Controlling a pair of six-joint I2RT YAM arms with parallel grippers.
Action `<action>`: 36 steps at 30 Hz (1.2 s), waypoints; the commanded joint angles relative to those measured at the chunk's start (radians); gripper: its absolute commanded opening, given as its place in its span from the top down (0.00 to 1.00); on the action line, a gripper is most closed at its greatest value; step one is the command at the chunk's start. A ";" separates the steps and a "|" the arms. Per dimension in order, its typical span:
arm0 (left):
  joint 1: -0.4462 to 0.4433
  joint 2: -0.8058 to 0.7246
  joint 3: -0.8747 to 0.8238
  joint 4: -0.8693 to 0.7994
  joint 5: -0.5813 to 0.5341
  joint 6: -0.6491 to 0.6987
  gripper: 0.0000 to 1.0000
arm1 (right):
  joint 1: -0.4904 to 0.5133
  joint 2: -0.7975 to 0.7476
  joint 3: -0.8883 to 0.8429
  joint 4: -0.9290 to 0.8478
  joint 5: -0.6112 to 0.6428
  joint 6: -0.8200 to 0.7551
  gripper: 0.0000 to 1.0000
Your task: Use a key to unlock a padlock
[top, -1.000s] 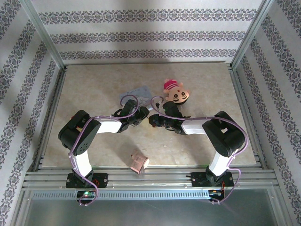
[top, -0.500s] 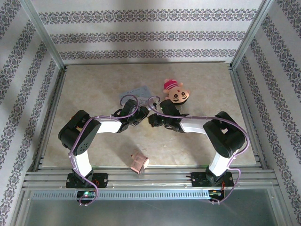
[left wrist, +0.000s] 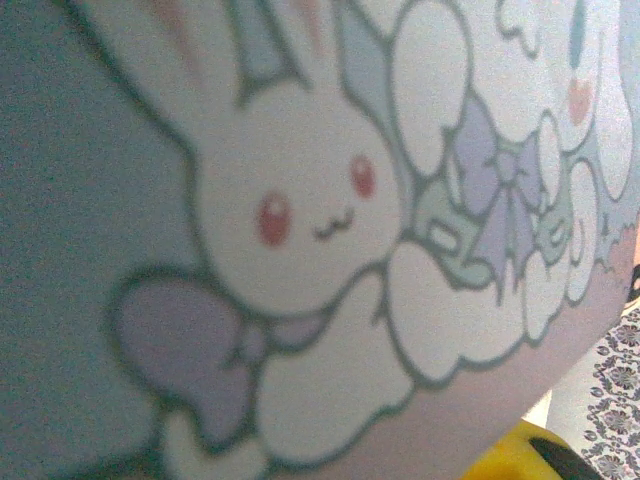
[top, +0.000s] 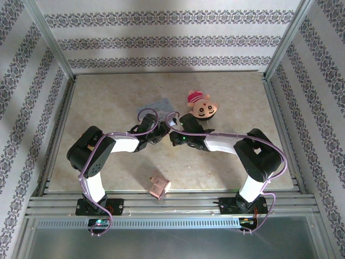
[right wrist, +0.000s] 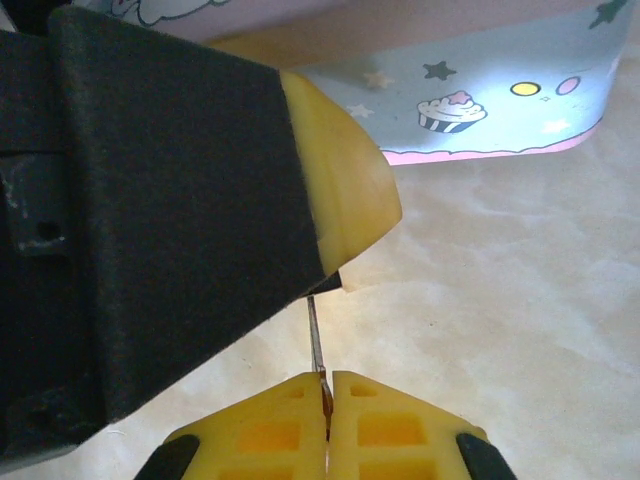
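Right end effector [right wrist: 327, 385], clamped on the key [right wrist: 314, 335], has turned slightly; insertion is in hand, and next it needs exact alignment.

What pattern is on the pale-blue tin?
The tin: white cartoon bunny, lilac bows; clearest in left wrist view.

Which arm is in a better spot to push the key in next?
Right. Its tool is shut on the thin key, whose tip points at the left arm's yellow fingertip just ahead.
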 commanded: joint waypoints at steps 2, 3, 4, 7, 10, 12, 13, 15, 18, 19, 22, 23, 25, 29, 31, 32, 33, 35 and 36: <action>-0.018 0.046 -0.033 -0.038 0.170 -0.096 0.96 | -0.008 -0.029 0.066 0.083 0.016 -0.013 1.00; -0.018 0.046 -0.034 -0.036 0.172 -0.098 0.96 | -0.013 -0.025 0.071 0.085 0.000 -0.010 1.00; -0.018 0.045 -0.036 -0.033 0.173 -0.099 0.96 | -0.019 -0.020 0.077 0.086 -0.019 -0.002 1.00; -0.018 0.042 -0.036 -0.030 0.180 -0.102 0.96 | -0.039 0.000 0.089 0.095 -0.081 0.014 1.00; -0.018 0.039 -0.036 -0.027 0.193 -0.106 0.97 | -0.062 0.025 0.100 0.110 -0.150 0.035 1.00; -0.018 0.036 -0.036 -0.029 0.198 -0.110 0.97 | -0.074 0.039 0.102 0.121 -0.188 0.044 1.00; -0.018 0.034 -0.037 -0.030 0.200 -0.111 0.97 | -0.077 0.044 0.103 0.121 -0.194 0.045 1.00; -0.018 0.032 -0.038 -0.030 0.205 -0.116 0.97 | -0.083 0.053 0.102 0.126 -0.206 0.047 1.00; -0.018 0.032 -0.048 -0.010 0.209 -0.138 0.97 | -0.084 0.066 0.097 0.145 -0.213 0.055 1.00; -0.018 0.033 -0.049 -0.004 0.212 -0.143 0.97 | -0.086 0.071 0.094 0.153 -0.212 0.059 1.00; -0.018 0.038 -0.048 0.001 0.218 -0.151 0.97 | -0.086 0.088 0.091 0.174 -0.208 0.072 1.00; -0.018 0.038 -0.047 0.002 0.217 -0.152 0.97 | -0.086 0.092 0.091 0.183 -0.208 0.076 1.00; -0.018 0.039 -0.044 -0.002 0.219 -0.151 0.97 | -0.087 0.098 0.092 0.193 -0.205 0.079 1.00; -0.018 0.041 -0.038 -0.010 0.219 -0.147 0.97 | -0.092 0.098 0.092 0.205 -0.202 0.083 1.00; -0.018 0.044 -0.037 -0.011 0.220 -0.146 0.97 | -0.093 0.095 0.089 0.206 -0.202 0.081 1.00; -0.018 0.046 -0.036 -0.010 0.219 -0.147 0.97 | -0.095 0.093 0.084 0.205 -0.201 0.081 1.00; -0.018 0.047 -0.037 -0.008 0.219 -0.147 0.97 | -0.096 0.091 0.082 0.206 -0.200 0.082 1.00; -0.018 0.051 -0.040 0.000 0.218 -0.151 0.97 | -0.099 0.088 0.071 0.209 -0.196 0.084 1.00; -0.018 0.051 -0.040 0.002 0.216 -0.153 0.97 | -0.101 0.085 0.065 0.212 -0.196 0.085 1.00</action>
